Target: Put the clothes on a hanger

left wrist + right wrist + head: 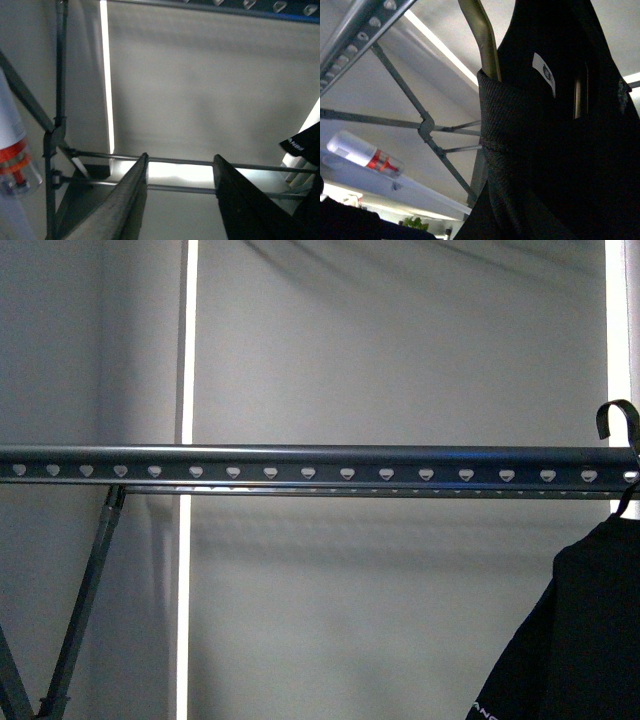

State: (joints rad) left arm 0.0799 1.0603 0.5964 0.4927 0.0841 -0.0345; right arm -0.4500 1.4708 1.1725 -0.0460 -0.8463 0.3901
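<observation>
Left wrist view, shirt outside spread fingers

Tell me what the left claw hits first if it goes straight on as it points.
The left claw, open, would probably meet the thin rack crossbars first; the pale wall lies behind. Depth unclear.

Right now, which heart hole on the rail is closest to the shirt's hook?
The last heart hole at the rail's right end, cut off by the picture edge; the hook curls right above it.
</observation>
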